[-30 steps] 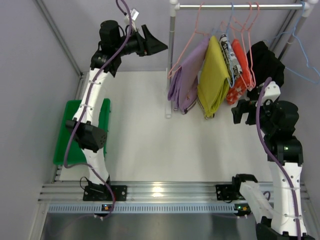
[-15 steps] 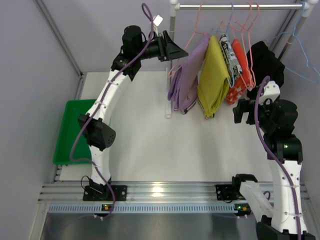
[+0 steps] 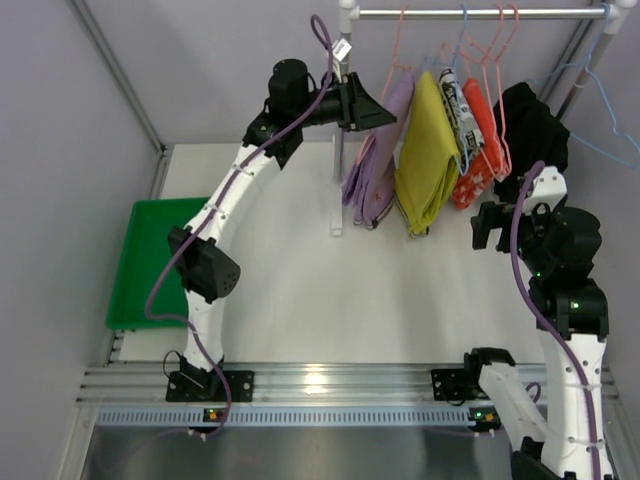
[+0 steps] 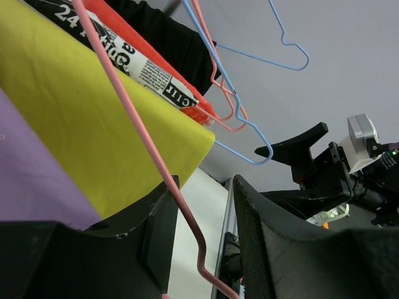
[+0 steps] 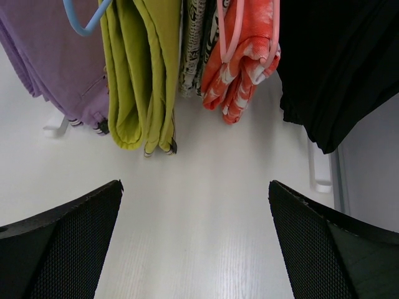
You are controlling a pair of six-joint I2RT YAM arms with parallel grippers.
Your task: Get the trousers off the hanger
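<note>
The trousers [image 3: 372,170] hang at the left end of the row, on the hanger [image 4: 137,118] under the far rail [image 3: 480,13]. The rack post [image 3: 340,150] stands just beside them on the left, and the yellow garment [image 3: 425,150] touches them on the right. The left claw [image 4: 206,199] is partly spread, with the hanger's pink wire between its fingers. The right claw [image 5: 193,249] is spread wide and hovers over bare tabletop [image 5: 206,205], near the black garment [image 5: 336,68].

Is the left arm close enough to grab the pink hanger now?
Probably yes: the wire of the hanger runs between the open fingers of the left gripper, and nothing seems to block it.
</note>
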